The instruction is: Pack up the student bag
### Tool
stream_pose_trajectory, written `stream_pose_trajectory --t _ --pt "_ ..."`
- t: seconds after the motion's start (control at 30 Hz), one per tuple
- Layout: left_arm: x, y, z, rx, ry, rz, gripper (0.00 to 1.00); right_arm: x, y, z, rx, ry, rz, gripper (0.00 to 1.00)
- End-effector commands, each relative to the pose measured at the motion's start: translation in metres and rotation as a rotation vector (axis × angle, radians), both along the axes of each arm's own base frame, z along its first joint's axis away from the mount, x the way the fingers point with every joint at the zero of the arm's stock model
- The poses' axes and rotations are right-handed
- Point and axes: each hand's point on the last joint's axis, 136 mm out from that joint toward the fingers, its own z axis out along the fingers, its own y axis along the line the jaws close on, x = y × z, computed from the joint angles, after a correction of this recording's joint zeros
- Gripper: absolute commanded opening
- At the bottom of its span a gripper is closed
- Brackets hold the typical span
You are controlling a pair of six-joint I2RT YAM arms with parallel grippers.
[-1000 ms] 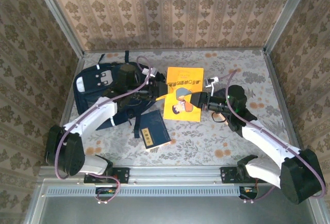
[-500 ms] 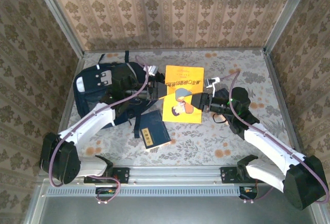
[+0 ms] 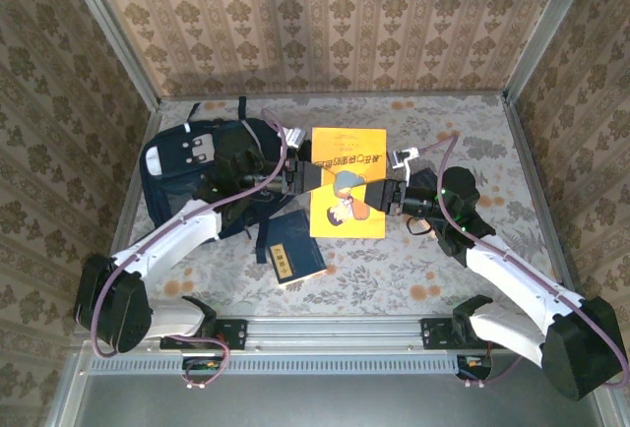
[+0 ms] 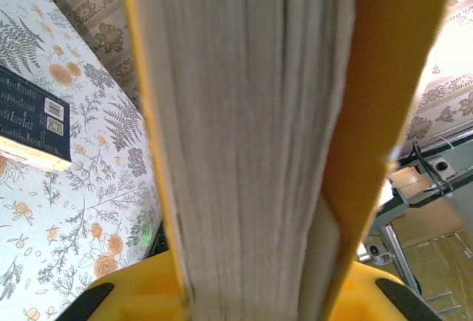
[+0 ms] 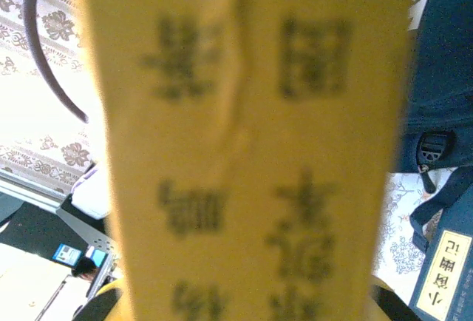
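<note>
Quick look from the top view. The student bag (image 3: 172, 191) is lying flat on the counter (image 3: 443, 250) at the upper left of the frame, and the left arm reaches across it.

The yellow book (image 3: 349, 152) sits just right of the bag at frame centre, with its long axis running top to bottom. The right gripper (image 3: 377, 194) is clamped on the book's right edge, and in its wrist view the spine (image 5: 251, 143) runs right through its jaws.

The left gripper (image 3: 307, 177) is on the opposite edge. Its wrist view has the page block (image 4: 236, 143) sitting between the jaws, but we can't tell if it's really pinching.

So the bag lies to the left of both grippers, and we'd guess the left arm is the nearer one for feeding the book in. We can't make out the bag's opening.

A small navy booklet (image 3: 293, 250) lies just below the book.
</note>
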Motion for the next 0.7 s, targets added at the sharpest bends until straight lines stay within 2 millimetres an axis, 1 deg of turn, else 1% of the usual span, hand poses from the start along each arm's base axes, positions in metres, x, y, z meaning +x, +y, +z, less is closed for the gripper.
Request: stream_pose_trajectory --t 0.0,0.07,0.13,0.17,0.2,0.3,0.33,0.37,0.43,0.5,0.6,0.67 --pt "-0.025 0.002 0.029 -0.081 -0.120 -0.083 0.17 -0.004 0.001 0.011 0.019 -0.040 0.009 0.00" --pt "-0.023 0.002 0.029 -0.081 -0.123 -0.074 0.10 -0.001 -0.001 0.009 0.010 -0.043 -0.020 0.00" --pt "-0.020 0.003 0.028 -0.080 -0.123 -0.056 0.00 0.001 -0.003 0.007 0.002 -0.040 -0.045 0.00" --pt "-0.018 0.003 0.029 -0.080 -0.123 -0.047 0.00 0.003 -0.004 0.004 -0.002 -0.034 -0.059 0.00" --pt "-0.015 0.003 0.029 -0.081 -0.124 -0.032 0.00 0.005 -0.005 0.001 -0.005 -0.026 -0.077 0.07" --pt "-0.004 0.006 0.030 -0.083 -0.122 0.034 0.00 0.017 -0.011 -0.016 -0.041 0.014 -0.183 0.45" --pt "0.000 0.007 0.031 -0.084 -0.124 0.064 0.00 0.020 -0.015 -0.020 -0.049 0.022 -0.235 0.54" --pt "0.004 0.008 0.032 -0.086 -0.127 0.093 0.00 0.022 -0.018 -0.022 -0.046 0.017 -0.276 0.59" --pt "0.013 0.011 0.032 -0.083 -0.127 0.164 0.00 0.022 -0.025 -0.020 -0.018 -0.011 -0.367 0.74" --pt "0.022 0.015 0.031 -0.075 -0.124 0.228 0.00 0.020 -0.033 -0.017 0.019 -0.038 -0.448 0.83" --pt "0.032 0.020 0.031 -0.075 -0.112 0.313 0.00 0.017 -0.043 -0.008 0.097 -0.072 -0.526 0.90" --pt "0.039 0.024 0.031 -0.077 -0.102 0.370 0.00 0.015 -0.044 -0.004 0.136 -0.075 -0.538 0.92"
